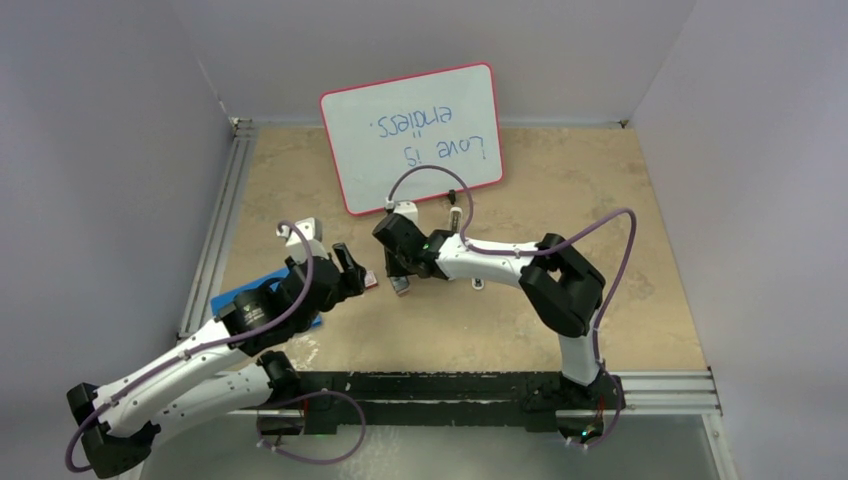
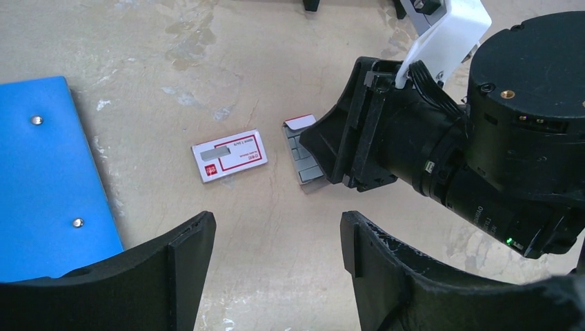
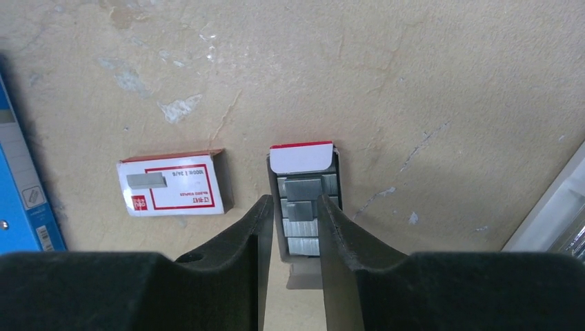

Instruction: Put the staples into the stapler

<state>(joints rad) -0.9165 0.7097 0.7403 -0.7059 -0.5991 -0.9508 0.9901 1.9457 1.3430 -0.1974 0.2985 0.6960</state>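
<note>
The staples are silvery strips lying in a grey tray with a red-edged white flap. Their empty red and white box lies just left of the tray. My right gripper is down at the tray, its jaws narrowly open. One finger is at the tray's left wall and the other over its right part, with strips between them. The stapler shows only as a pale long edge at the far right. My left gripper hovers wide open and empty, short of the box and tray.
A blue board lies on the table under the left arm. A red-framed whiteboard leans at the back wall. A small white piece pokes out beneath the right arm. Metal rails run along the left and near edges.
</note>
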